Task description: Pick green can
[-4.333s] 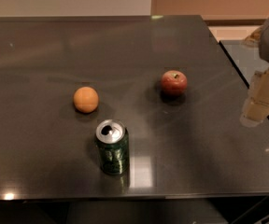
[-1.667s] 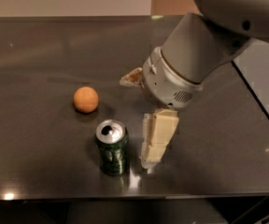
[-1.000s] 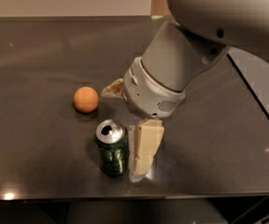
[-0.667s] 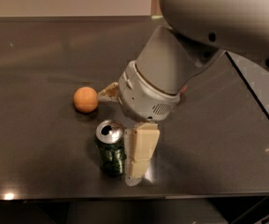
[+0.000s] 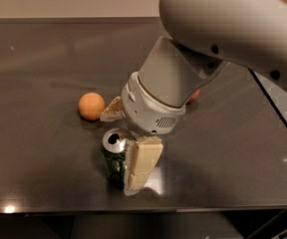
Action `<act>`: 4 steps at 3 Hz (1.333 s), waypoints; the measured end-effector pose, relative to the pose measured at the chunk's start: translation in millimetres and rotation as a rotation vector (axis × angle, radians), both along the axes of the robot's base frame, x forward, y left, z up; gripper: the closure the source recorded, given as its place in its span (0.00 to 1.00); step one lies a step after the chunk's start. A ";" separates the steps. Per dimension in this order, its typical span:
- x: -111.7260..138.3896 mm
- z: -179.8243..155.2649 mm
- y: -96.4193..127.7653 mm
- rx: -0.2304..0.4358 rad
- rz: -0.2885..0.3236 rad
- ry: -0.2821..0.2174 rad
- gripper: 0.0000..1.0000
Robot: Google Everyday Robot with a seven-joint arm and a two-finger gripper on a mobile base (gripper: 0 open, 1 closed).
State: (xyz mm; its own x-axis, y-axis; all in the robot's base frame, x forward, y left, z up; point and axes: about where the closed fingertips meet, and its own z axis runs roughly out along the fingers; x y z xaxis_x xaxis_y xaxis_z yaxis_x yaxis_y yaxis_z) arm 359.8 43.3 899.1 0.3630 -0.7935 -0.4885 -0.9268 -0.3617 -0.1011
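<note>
The green can (image 5: 113, 159) stands upright near the front edge of the dark table (image 5: 39, 63), its silver top with the pull-tab opening showing. My gripper (image 5: 120, 149) has come down over the can and is open. One pale finger (image 5: 141, 164) lies against the can's right side. The other finger (image 5: 111, 112) sits behind the can, a little apart from it. The can stands between the two fingers and rests on the table. The arm's large white wrist hangs directly above and behind the can.
An orange (image 5: 91, 106) lies on the table just left of and behind the can. A red apple (image 5: 195, 95) is almost fully hidden behind the arm. The table's front edge runs just below the can, and its right edge slants down the right side.
The arm swung in from the right and moved left across the table. The near finger went from a gap beside the can to touching its right side, and the arm now hides the apple.
</note>
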 end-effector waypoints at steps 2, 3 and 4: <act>1.7 6.1 0.9 0.007 -0.012 -0.011 0.64; 8.8 18.9 -7.3 0.022 -0.049 -0.023 0.87; 20.6 37.0 -22.4 0.017 -0.099 -0.032 1.00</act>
State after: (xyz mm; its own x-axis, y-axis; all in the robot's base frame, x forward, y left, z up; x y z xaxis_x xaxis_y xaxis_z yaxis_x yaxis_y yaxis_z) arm 380.4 20.9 936.1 0.2988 -0.8180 -0.4916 -0.9541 -0.2664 -0.1365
